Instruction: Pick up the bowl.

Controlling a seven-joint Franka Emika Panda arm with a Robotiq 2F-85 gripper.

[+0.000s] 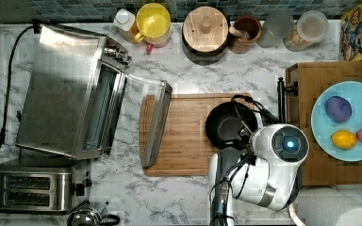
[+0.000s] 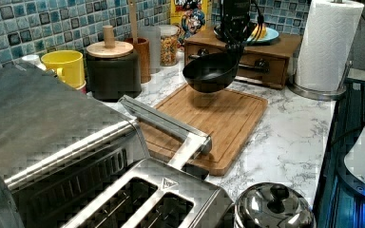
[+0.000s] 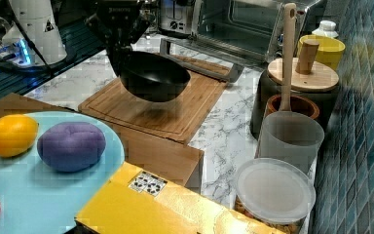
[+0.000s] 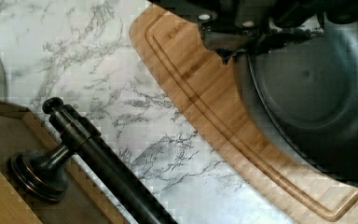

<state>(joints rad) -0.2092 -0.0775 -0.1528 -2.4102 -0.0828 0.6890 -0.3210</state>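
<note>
The black bowl [image 1: 226, 125] hangs in the air above the wooden cutting board [image 1: 184, 141], tilted a little. In the left view the bowl [image 2: 209, 73] floats clear over the board [image 2: 228, 118] and casts a shadow on it. My gripper [image 2: 235, 40] comes down from above and is shut on the rim of the bowl, on the side toward the wooden drawer box. The right view shows the gripper [image 3: 118, 53] pinching the rim of the bowl [image 3: 153, 75] at the right view's left. In the wrist view the bowl [image 4: 317, 93] sits close under the fingers [image 4: 226, 42].
The toaster oven's open door [image 1: 155, 122] lies over the board's edge at the top view's left. A drawer box [image 1: 306, 94] with a light-blue plate [image 1: 344, 94] of fruit stands at the top view's right. Pot with wooden lid [image 1: 205, 33], jars and yellow mug [image 1: 153, 21] line the back wall.
</note>
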